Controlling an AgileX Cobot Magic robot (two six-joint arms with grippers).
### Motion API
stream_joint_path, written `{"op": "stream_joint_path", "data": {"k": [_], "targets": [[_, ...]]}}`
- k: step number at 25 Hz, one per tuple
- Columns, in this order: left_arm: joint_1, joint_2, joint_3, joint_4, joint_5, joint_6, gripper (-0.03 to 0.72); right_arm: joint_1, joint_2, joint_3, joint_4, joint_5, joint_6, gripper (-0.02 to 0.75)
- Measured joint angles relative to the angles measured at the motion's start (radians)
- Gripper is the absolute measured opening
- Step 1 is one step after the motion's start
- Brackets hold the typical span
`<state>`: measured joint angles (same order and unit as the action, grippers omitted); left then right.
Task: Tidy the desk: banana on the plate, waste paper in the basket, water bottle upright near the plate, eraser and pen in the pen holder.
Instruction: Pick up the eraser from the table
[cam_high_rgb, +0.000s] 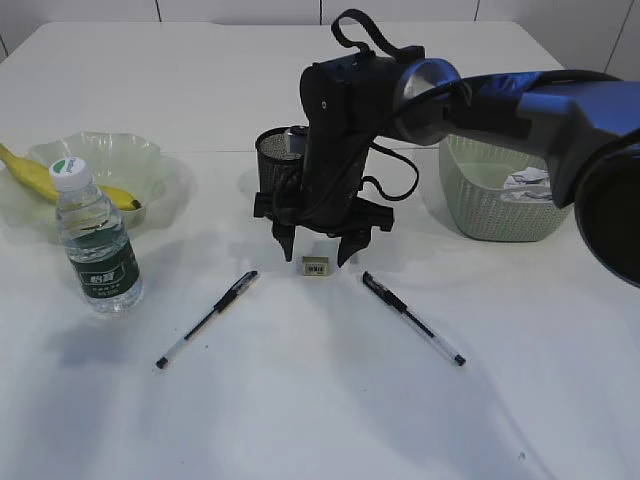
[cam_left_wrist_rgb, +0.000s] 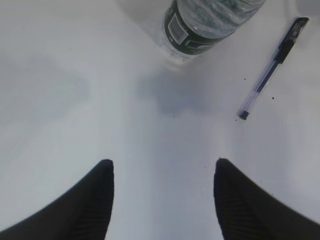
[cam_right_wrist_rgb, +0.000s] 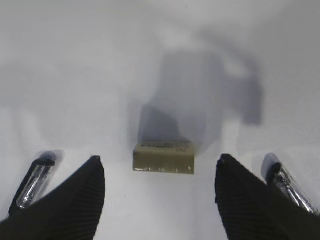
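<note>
beige eraser (cam_high_rgb: 316, 265) lies flat on the white table (cam_high_rgb: 320, 400), between the spread fingers of the right gripper (cam_high_rgb: 317, 247), which hangs just above it without touching. one pen (cam_high_rgb: 207, 319) lies to its left, another pen (cam_high_rgb: 413, 318) to its right. behind stands the black mesh pen holder (cam_high_rgb: 277, 160). left gripper (cam_left_wrist_rgb: 162, 192) is spread too, over bare table near the upright water bottle (cam_high_rgb: 96, 240).
</note>
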<state>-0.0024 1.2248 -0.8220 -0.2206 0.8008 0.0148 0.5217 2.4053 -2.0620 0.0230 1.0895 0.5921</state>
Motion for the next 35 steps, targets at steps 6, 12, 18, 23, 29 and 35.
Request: {"op": "stream_joint_path", "data": {"k": [6,12,18,23,29,35], "targets": [[0.000,0.000,0.000,-0.002,-0.002,0.000,0.442,0.000,0.018,0.000,0.004,-0.002,0.002,0.514],[0.000,0.000,0.000,-0.002,-0.004,0.000,0.442,0.000,0.025,0.000,0.005,-0.006,0.002,0.509],[0.000,0.000,0.000,-0.002,-0.009,0.002,0.442,0.000,0.027,0.000,0.004,-0.024,0.002,0.460],[0.000,0.000,0.000,-0.002,-0.011,0.002,0.442,0.000,0.027,0.000,-0.011,-0.024,0.008,0.444],[0.000,0.000,0.000,-0.002,-0.015,0.002,0.442,0.000,0.027,0.000,-0.011,-0.024,0.010,0.342],[0.000,0.000,0.000,-0.002,-0.017,0.002,0.442,0.000,0.027,0.000,-0.011,-0.027,0.011,0.284]]}}
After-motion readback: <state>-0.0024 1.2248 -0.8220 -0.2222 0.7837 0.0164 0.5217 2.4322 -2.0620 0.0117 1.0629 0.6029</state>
